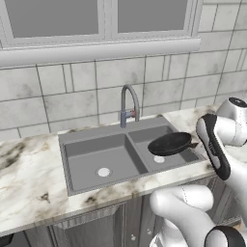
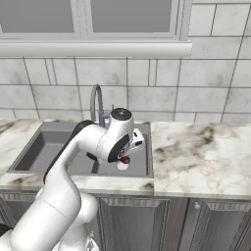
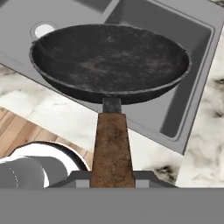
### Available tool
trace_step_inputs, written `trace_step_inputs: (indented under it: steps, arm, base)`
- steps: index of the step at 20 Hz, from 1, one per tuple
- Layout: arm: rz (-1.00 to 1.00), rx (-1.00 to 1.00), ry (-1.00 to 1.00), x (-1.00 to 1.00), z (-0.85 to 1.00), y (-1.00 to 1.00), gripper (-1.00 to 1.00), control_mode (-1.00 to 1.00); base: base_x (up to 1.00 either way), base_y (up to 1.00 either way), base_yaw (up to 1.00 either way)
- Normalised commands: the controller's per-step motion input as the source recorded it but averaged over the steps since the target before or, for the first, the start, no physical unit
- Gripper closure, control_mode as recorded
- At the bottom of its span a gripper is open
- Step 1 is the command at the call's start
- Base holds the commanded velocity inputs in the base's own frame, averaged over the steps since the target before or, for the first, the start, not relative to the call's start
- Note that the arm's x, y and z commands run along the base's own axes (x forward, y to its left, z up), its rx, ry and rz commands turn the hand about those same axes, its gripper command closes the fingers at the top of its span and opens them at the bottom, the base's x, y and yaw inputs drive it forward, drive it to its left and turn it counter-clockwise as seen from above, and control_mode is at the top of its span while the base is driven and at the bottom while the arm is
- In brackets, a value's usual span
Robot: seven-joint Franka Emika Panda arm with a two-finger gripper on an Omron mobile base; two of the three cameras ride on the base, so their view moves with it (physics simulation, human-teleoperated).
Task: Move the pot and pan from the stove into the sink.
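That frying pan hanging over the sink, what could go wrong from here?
The pan is held only by the end of its brown handle, so the heavy bowl could tip or slip in the gripper. It hangs above the right basin of the sink, close to the divider and the front rim; let go off-centre, it might catch an edge and land tilted. The faucet stands just behind, so a swing backward could knock it.

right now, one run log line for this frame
phase: carry | gripper: shut on pan handle | pan: held over right basin of sink
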Motion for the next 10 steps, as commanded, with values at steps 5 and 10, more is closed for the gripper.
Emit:
trace_step_inputs:
  steps: [5,10]
  arm:
    - [-0.08,-0.01,0.0,0.73,-0.42,0.0,1.0,-1.0]
    - [-0.07,0.0,0.0,0.81,-0.43,0.0,1.0,-1.0]
  base:
    - [0.0,0.0,0.0]
    - [0.0,0.0,0.0]
